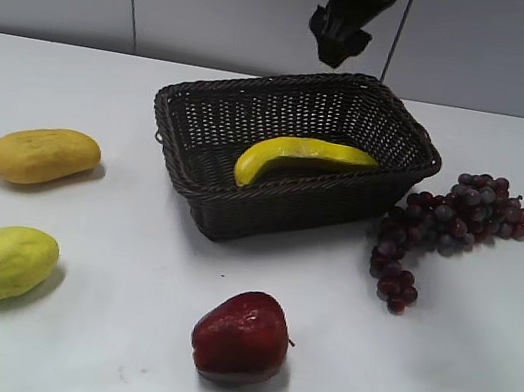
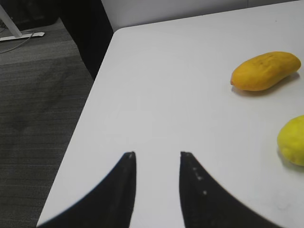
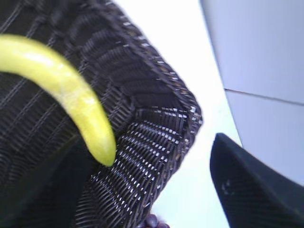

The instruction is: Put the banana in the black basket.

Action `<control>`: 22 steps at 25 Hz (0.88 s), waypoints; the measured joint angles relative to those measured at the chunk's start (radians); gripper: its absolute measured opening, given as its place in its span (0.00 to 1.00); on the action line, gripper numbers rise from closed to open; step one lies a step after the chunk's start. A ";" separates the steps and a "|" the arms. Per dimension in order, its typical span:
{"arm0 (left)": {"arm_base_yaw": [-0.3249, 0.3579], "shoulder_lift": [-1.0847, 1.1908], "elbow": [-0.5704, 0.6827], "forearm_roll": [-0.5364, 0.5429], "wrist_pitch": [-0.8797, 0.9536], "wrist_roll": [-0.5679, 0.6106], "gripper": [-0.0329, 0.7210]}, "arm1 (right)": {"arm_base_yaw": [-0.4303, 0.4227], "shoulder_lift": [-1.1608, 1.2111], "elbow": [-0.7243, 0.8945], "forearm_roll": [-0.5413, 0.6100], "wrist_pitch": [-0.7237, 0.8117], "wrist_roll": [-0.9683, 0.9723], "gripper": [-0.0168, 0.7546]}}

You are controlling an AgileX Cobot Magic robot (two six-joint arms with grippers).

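Lying inside the black basket (image 1: pixel 216 122), the banana (image 1: pixel 301 158) rests on the basket floor with its long axis running from about eight o'clock to two o'clock in the exterior view, its nearer tip tucked against the front wall. The right gripper (image 1: pixel 339 35) hangs above the basket's far rim, at roughly twelve o'clock from the banana and well clear of it; in the right wrist view the banana (image 3: pixel 71 92) curves down toward a basket corner (image 3: pixel 187 111) while the dark fingers (image 3: pixel 251 190) stand wide apart with nothing between them. By my reading the fruit is already delivered and this arm has only to go up and away, so the relation that counts is that the banana sits below and slightly toward six o'clock of the spread jaws, touching neither. The left gripper (image 2: pixel 156 159) is far off at the table's (image 2: pixel 156 95) nine o'clock edge, its two tips parted a narrow way over bare tabletop, empty, with the mango (image 2: pixel 266 71) and a yellow-green lemon-like fruit (image 2: pixel 292 140) off at its two and three o'clock. The right arm is clearly the nearer one.
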 joint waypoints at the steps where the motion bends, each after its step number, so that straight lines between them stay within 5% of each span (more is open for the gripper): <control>1: 0.000 0.000 0.000 0.000 0.000 0.000 0.35 | -0.008 0.000 -0.013 0.001 0.000 0.032 0.80; 14: 0.000 0.000 0.000 0.000 0.000 0.000 0.35 | -0.276 -0.003 -0.023 0.117 0.004 0.415 0.79; 22: 0.000 0.000 0.000 0.000 0.000 0.000 0.35 | -0.345 -0.096 0.129 0.098 0.005 0.521 0.79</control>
